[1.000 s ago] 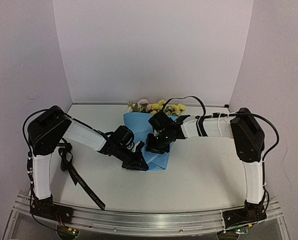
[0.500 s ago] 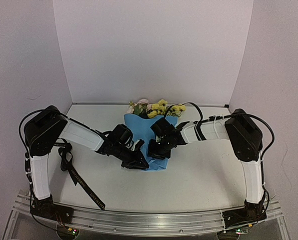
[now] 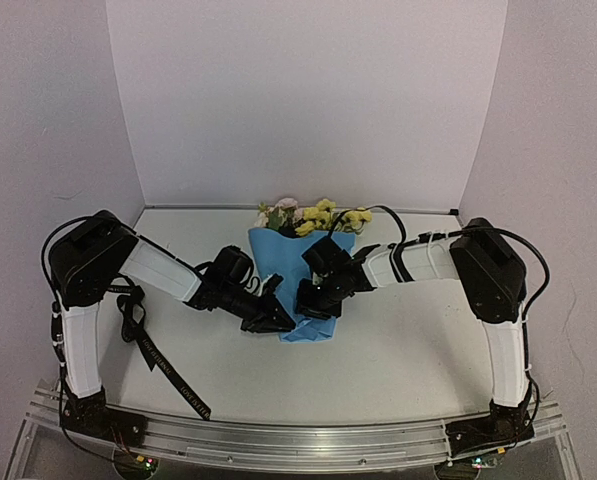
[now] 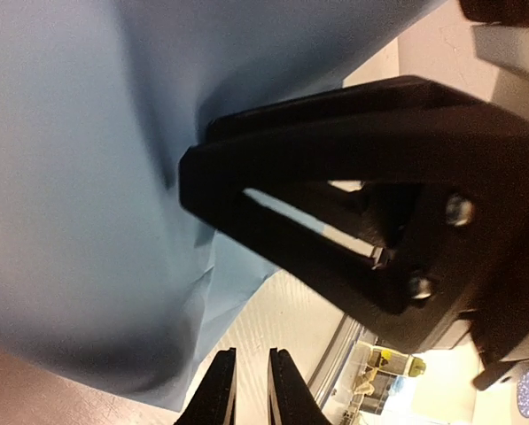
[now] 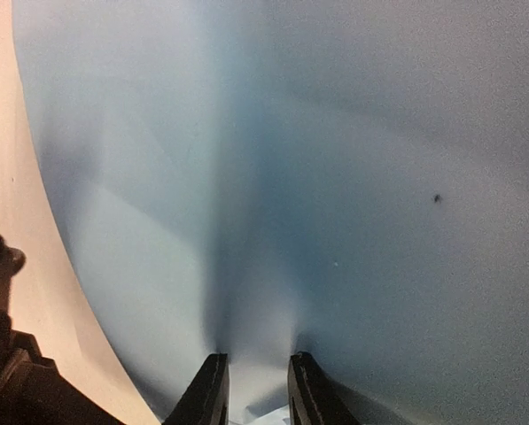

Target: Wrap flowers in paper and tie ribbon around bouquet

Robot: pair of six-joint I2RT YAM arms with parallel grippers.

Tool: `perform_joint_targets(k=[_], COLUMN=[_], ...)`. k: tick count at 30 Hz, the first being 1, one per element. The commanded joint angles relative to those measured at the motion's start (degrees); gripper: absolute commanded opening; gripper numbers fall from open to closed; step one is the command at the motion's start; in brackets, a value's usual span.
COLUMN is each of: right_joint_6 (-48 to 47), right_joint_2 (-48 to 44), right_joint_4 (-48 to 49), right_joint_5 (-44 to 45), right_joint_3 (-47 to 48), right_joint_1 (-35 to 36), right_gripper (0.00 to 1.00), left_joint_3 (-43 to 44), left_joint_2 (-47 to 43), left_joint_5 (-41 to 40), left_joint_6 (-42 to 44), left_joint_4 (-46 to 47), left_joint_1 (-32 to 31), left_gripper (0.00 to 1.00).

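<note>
Wrapping stage seen from above, with the bouquet (image 3: 296, 275) as reference. Nearest the arm bases, and well apart to the left of the bouquet, the black lettered ribbon (image 3: 163, 365) trails slantwise over the table (image 3: 398, 360), one end by the left arm and the other towards the near edge. The left arm is judged the closer one for fetching it, and the tie is not yet begun. At the bouquet's near, pointed end the two grippers meet from either side. The left gripper (image 3: 276, 320) sits at the lower left edge, its fingers drawn almost together with only a slit between; whether the sheet's edge is caught there cannot be told. The right gripper (image 3: 314, 303) sits on the lower right face, fingers narrowly parted and pinched on a raised fold of the paper (image 3: 276, 250). The light blue paper forms a softly creased cone whose long axis runs near to far, widening away from the arms. At its far, open end the flowers (image 3: 313, 214), yellow and pale pink with green leaves, spill out
</note>
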Motion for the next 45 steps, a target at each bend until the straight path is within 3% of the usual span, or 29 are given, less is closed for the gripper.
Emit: perform_joint_targets(k=[1, 10, 17, 35, 45], right_joint_6=[-0.38, -1.03, 0.85, 2.37, 2.06], right_joint_2=[-1.48, -5.89, -3.62, -1.80, -1.84], right_joint_4=[-3.99, -3.99, -2.96, -1.27, -1.44], right_joint_5=[3.00, 2.17, -0.01, -0.47, -0.49], right_joint_3=[-1.54, -1.29, -1.77, -8.02, -8.50], right_joint_1=[-0.59, 0.59, 1.27, 1.46, 1.44], right_gripper=[0.26, 0.29, 0.27, 0.23, 0.23], left_joint_3=[-0.91, 2.28, 2.84, 1.67, 5.66], left_joint_2=[1.51, 5.78, 6.27, 6.14, 9.11], left_joint_5=[3.28, 1.78, 0.77, 1.72, 2.58], left_joint_6=[-1.01, 1.01, 1.44, -4.26, -3.79], left_joint_4=[3.60, -1.52, -3.48, 3.23, 2.62], left_joint_1=[0.26, 0.38, 0.38, 3.61, 7.65], left_gripper=[0.14, 0.14, 0.14, 0.16, 0.16])
